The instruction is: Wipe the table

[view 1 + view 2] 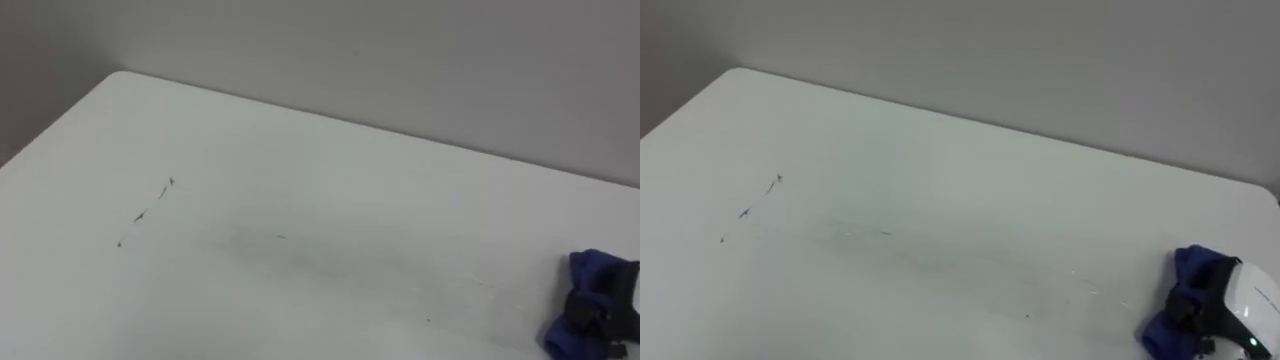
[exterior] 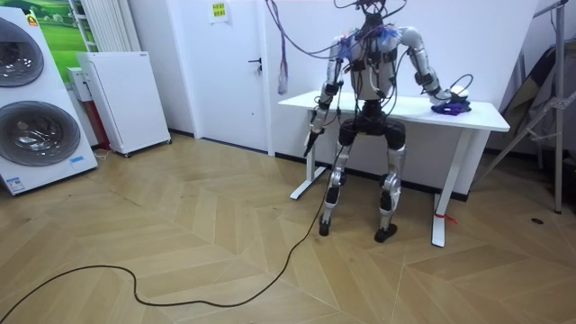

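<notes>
1. Left eye view: the cloth, blue and bunched, lies at the right end of the table; the right hand sits on it, just on its near side; whether the hand grips the cloth or only presses it I cannot tell; thin dark marks lie far to the cloth's left, in a short line slanting away from the robot; the wiping stroke probably has to run leftward from the cloth.
2. Room view: the robot stands at the table, facing the wall; its right arm reaches out to the cloth; the left hand hangs well apart from the cloth, beside the table's other end, too small to read; the right hand is clearly the nearer; the floor is wood; washers and a white cabinet stand far to the cloth's left.
3. Right eye view: the tabletop left of the cloth is smooth, white and bare but for the marks; a plain wall rises beyond.
</notes>
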Available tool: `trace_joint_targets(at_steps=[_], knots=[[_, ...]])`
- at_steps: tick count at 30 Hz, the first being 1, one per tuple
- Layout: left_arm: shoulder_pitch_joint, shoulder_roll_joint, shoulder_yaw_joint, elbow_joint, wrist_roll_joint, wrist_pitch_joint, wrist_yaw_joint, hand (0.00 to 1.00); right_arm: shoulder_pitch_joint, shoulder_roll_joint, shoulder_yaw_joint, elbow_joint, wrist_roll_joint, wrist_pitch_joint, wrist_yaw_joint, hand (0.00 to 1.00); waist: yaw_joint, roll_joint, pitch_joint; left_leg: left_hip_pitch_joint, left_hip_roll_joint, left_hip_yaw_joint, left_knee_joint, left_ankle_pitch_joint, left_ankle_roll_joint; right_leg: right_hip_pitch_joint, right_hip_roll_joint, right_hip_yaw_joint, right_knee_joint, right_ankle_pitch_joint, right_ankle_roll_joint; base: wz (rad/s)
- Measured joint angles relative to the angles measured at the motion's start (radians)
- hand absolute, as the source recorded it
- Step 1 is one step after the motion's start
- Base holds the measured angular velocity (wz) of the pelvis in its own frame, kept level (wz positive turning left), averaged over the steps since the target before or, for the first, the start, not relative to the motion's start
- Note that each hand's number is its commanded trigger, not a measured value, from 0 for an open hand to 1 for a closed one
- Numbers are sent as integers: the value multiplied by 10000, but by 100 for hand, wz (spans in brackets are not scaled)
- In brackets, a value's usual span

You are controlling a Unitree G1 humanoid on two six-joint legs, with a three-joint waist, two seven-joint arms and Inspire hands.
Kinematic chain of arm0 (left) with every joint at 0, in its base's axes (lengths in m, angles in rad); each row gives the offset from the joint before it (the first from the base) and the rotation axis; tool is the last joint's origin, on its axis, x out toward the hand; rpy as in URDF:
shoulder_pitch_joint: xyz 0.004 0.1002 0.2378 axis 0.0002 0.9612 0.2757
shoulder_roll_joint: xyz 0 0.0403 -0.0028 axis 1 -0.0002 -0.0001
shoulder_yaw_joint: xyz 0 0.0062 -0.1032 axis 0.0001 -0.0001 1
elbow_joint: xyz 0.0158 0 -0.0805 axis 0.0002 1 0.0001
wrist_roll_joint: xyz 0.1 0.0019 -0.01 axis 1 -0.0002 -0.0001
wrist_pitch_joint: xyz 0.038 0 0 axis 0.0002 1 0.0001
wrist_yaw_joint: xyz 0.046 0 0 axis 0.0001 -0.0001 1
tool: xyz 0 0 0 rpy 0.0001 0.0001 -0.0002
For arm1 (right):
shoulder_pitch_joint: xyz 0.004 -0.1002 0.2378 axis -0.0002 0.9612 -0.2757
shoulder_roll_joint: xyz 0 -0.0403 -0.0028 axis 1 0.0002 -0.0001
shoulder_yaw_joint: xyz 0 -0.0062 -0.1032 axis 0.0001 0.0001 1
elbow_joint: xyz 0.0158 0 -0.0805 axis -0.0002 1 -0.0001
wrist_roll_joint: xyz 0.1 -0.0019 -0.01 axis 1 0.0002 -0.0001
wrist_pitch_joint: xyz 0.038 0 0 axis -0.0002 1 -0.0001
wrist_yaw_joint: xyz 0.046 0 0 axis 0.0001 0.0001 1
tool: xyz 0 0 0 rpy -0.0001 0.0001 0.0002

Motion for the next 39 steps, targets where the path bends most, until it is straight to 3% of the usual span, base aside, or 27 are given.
trace_joint_targets(at_steps=[3, 7, 9, 11, 13, 14, 16, 17, 18, 20, 21, 22, 23, 24, 25, 28, 33, 36, 38, 39], knots=[[43, -86, -4, -302, 21, -62, -68, 0, 172, -58, -467, -47, -29, 1, -7, 100, -121, -14, 16, -36, 64, 5, 26, 126, -108, -176, 91, 132, 472, -516, -57, 17], [93, -73, -9, -305, 13, -85, -108, 0, 283, -129, -761, -53, -132, 7, -74, 100, -228, 54, 13, -36, -205, 9, -7, 199, 0, -130, 92, 364, 424, -506, -114, 12], [186, -73, -14, -293, -50, -96, -109, 0, 378, -161, -883, -192, -237, 47, -102, 100, -194, 156, -1, 42, -314, 8, -141, 203, 48, -62, 106, 563, 274, -432, -44, -1], [282, -43, -204, -275, -157, -98, -92, 0, 373, -260, -836, -508, -329, 307, -119, 100, -3, 372, 7, 237, -452, 7, -373, 187, 127, 23, 118, 805, 76, -269, 19, -24], [375, -32, -474, -211, -378, -87, -50, 0, 235, -301, -664, -1069, -483, 840, -130, 100, 102, 592, 41, 430, -622, 9, -676, 223, 249, 21, 115, 1053, -82, -42, 89, -31], [346, -28, -549, -209, -440, -87, -27, 0, 209, -285, -584, -1236, -527, 997, -116, 100, 136, 612, 62, 430, -653, 9, -714, 234, 267, 21, 104, 1111, -92, -9, 101, -30], [43, -62, -761, -136, -470, -82, 48, 0, 42, -61, -31, -2044, -875, 1724, 133, 100, 456, 605, 121, 381, -726, 0, -839, 266, 317, -269, 111, 1291, -53, 146, 49, -37], [-72, -65, -806, -42, -477, -86, 50, 0, -38, 2, 195, -2263, -961, 1820, 254, 100, 533, 599, 141, 351, -730, -11, -860, 273, 326, -361, 120, 1298, -43, 174, 30, -36], [-265, -103, -880, 87, -464, -38, 53, 0, -313, 263, 627, -2796, -1354, 2023, 591, 100, 669, 562, 196, 332, -743, -117, -928, 290, 349, -493, 174, 1373, -43, 233, -18, -40], [-530, -169, -1065, 61, -400, -29, 47, 0, -911, 634, 1695, -3560, -1854, 2306, 1288, 100, 963, 518, 228, 209, -771, -463, -983, 297, 356, -764, 238, 1405, 3, 308, -116, -32], [-768, -216, -1173, 134, -345, -54, -9, 0, -1382, 875, 2554, -4048, -2313, 2399, 1764, 100, 1157, 426, 304, 127, -847, -734, -1031, 324, 393, -885, 236, 1436, 75, 318, -132, 0], [-890, -194, -1368, 183, -249, -67, -104, 0, -1984, 1030, 3486, -4231, -2738, 2369, 2209, 100, 1420, 313, 355, -3, -885, -922, -1028, 335, 408, -998, 236, 1448, 109, 314, -126, 9], [-914, -189, -1429, 191, -242, -59, -136, 0, -2303, 1122, 3855, -4230, -2930, 2308, 2433, 100, 1531, 324, 336, -78, -899, -1009, -1016, 345, 417, -1044, 237, 1450, 107, 313, -124, 23], [-940, -170, -1573, 121, -252, 22, -182, 0, -2815, 1241, 4415, -4243, -3215, 2201, 2776, 100, 1767, 220, 373, -199, -914, -1183, -1017, 354, 423, -1075, 240, 1425, 85, 307, -114, 31], [-983, -171, -1570, 109, -255, 150, -270, 0, -3194, 1289, 4885, -4327, -3417, 2178, 3093, 100, 2151, 143, 372, -293, -927, -1323, -1030, 355, 424, -1093, 241, 1383, 56, 308, -116, 34], [-603, -125, -1570, 137, -270, 560, -600, 0, -3816, 1587, 5157, -4208, -3576, 2079, 3540, 100, 2559, 20, 354, -426, -962, -1708, -1016, 367, 445, -846, 232, 1195, -173, 312, -67, 41], [-112, -99, -1324, 119, -273, 673, -1008, 0, -3763, 1492, 4969, -3042, -3568, 1642, 3343, 100, 2453, 38, 360, -262, -976, -1743, -991, 389, 481, -258, 202, 432, -593, 301, -37, 29], [-120, 5, -1308, 181, -290, 580, -1011, 0, -3266, 1435, 4424, -2471, -3524, 1200, 2730, 100, 1988, 113, 380, -40, -1014, -1727, -1006, 389, 481, 116, 199, 428, -799, 266, 43, 24], [-188, 119, -1245, 197, -240, 475, -1019, 0, -2716, 1292, 3962, -2324, -3443, 962, 2160, 100, 1789, 115, 319, 27, -1051, -1621, -998, 389, 481, 251, 174, 447, -874, 235, 92, 21], [-183, 149, -874, 202, -114, 306, -1009, 0, -2210, 1241, 3352, -2298, -3416, 716, 1743, 100, 1494, 95, 305, 14, -1095, -1572, -1003, 407, 512, 356, 177, 574, -973, 215, 130, 21]])
